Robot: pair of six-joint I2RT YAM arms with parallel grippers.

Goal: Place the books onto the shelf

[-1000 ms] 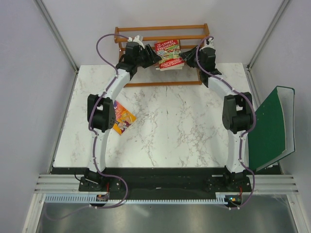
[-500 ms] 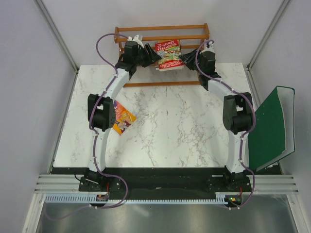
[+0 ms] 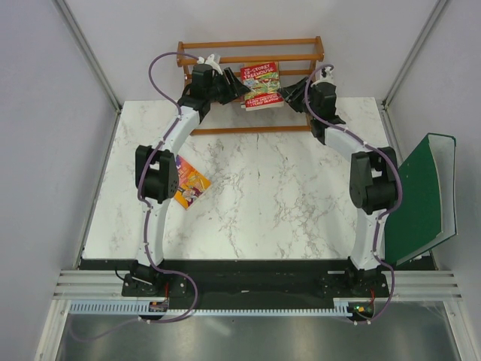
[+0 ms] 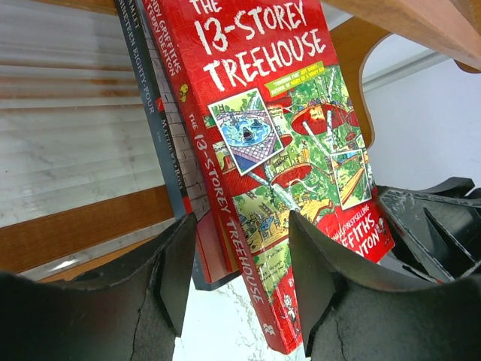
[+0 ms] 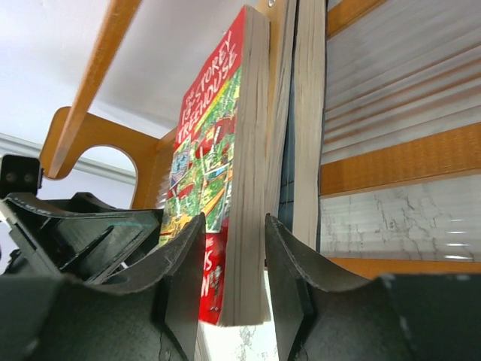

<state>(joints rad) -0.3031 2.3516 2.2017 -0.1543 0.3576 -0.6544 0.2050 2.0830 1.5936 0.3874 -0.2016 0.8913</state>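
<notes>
**A:** What is the left gripper (image 4: 242, 224) doing?

**B:** It is straddling the spine end of the red book (image 4: 270, 128), which is leaning tilted on the shelf (image 3: 248, 43). One finger is sitting on the cover side and the other on the back side, where the dark blue book (image 4: 143, 75) is resting against the red one. The jaws are standing partly spread, but I cannot tell whether they are pressing on the books or only flanking them.

**A:** And the right gripper (image 5: 234, 219)?

**B:** It is facing the same red book from the opposite end, with the page edge sitting between its jaws. Those jaws are standing apart. A strip of cover is showing between the book and the finger on the cover side, while the other finger is lying just beside the pages. More page edges are standing just past that finger.

**A:** Is anything lying away from both pairs of jaws?

**B:** A purple and orange book (image 3: 192, 183) is lying flat on the table (image 3: 263, 195), well behind the left jaws and partly under that arm. A green binder (image 3: 417, 199) is leaning at the table's right edge, well behind the right jaws.
</notes>
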